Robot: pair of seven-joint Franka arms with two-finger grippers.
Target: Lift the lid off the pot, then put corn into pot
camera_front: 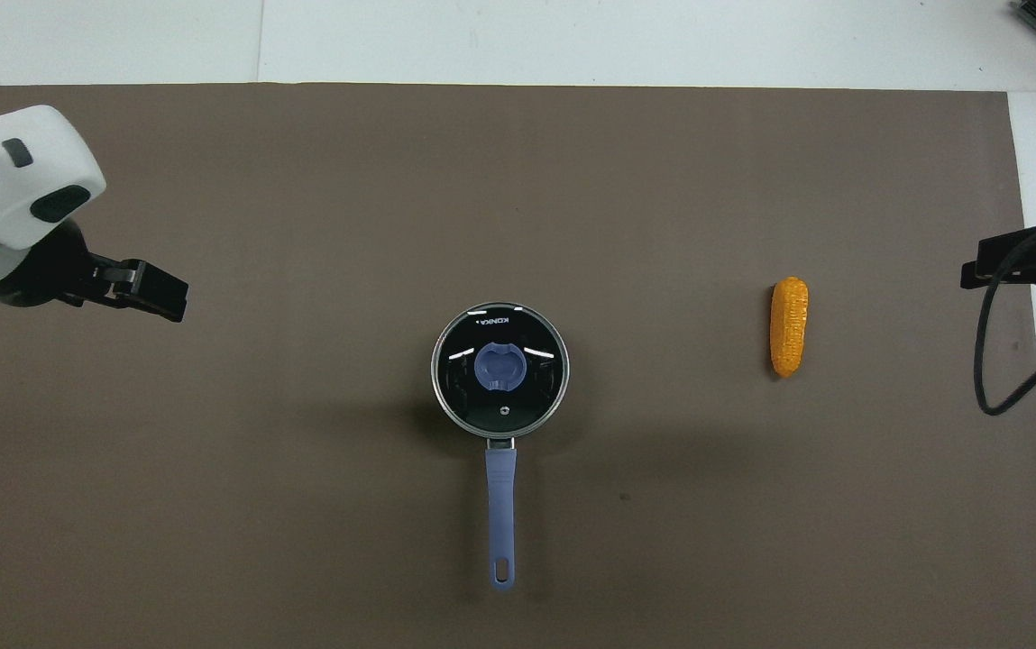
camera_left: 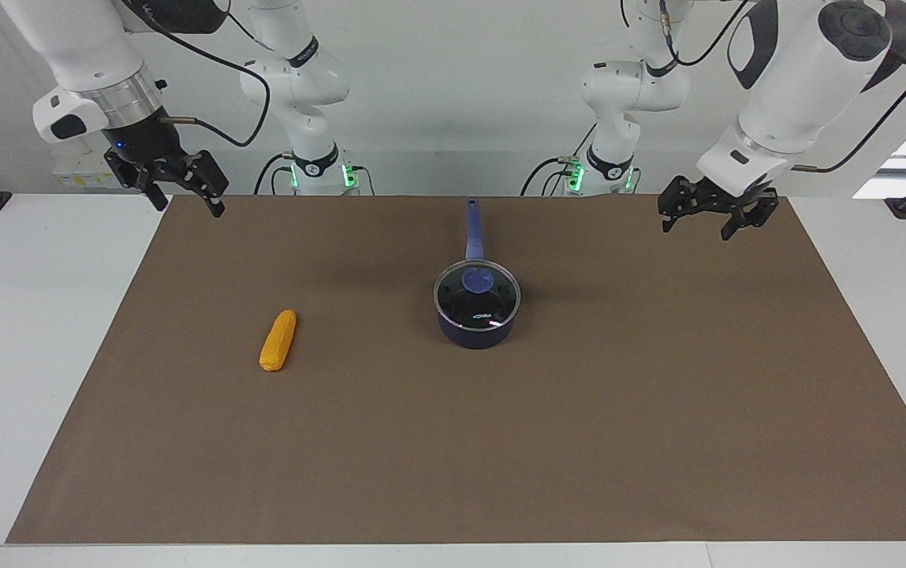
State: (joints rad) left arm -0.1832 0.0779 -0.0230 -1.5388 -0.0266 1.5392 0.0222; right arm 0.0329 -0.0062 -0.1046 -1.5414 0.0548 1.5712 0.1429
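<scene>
The dark blue pot (camera_left: 476,333) stands at the middle of the brown mat, its long blue handle (camera_left: 472,229) pointing toward the robots. The glass lid (camera_left: 494,304) with its blue knob sits closed on the pot; it also shows in the overhead view (camera_front: 499,365). The orange-yellow corn (camera_left: 278,340) lies on the mat toward the right arm's end, also seen in the overhead view (camera_front: 789,326). My left gripper (camera_left: 697,230) hangs open and empty over the mat's edge at the left arm's end. My right gripper (camera_left: 191,210) hangs open and empty over the mat's edge at the right arm's end.
The brown mat (camera_left: 500,457) covers most of the white table (camera_left: 19,355). White table strips run along both ends. A black cable (camera_front: 991,361) hangs by the right gripper (camera_front: 977,270). The left gripper (camera_front: 166,302) is over the mat's end.
</scene>
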